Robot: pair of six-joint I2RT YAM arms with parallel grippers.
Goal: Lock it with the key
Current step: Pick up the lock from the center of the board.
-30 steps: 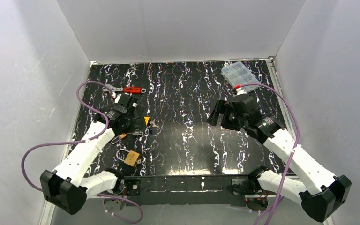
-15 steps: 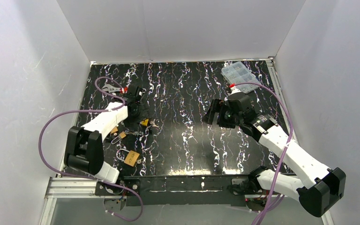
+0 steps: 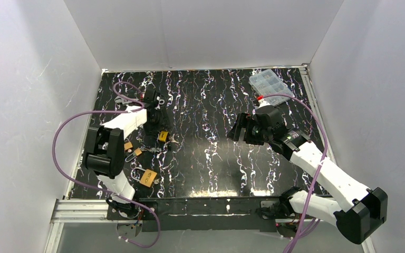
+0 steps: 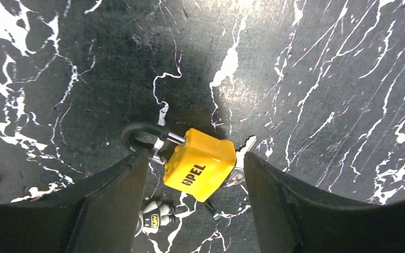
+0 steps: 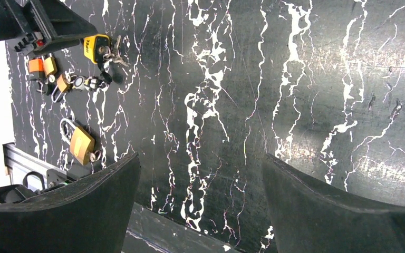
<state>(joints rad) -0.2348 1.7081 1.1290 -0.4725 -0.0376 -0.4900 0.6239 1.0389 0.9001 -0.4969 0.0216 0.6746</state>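
Since the yellow lock (image 4: 200, 166) lies near the counter's (image 3: 205, 158) left edge, the left pincer (image 4: 196, 155), parted, straddles it. Its length, from shackle (image 4: 140, 130) to what looks like the key (image 4: 236, 175), runs finger to finger. The right pincer (image 5: 201, 158), wide open, hangs farther off.

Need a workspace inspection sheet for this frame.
Surface: black marbled tabletop, scratched.
Job's things: brass padlock near the left base; yellow padlock with keys at its side.
Clutter: small orange padlocks; clear compartment box.
Grippers: left gripper open, straddling the yellow padlock; right gripper open over bare tabletop.
Cables: purple cables loop off both arms.
Surroundings: white walls on three sides.
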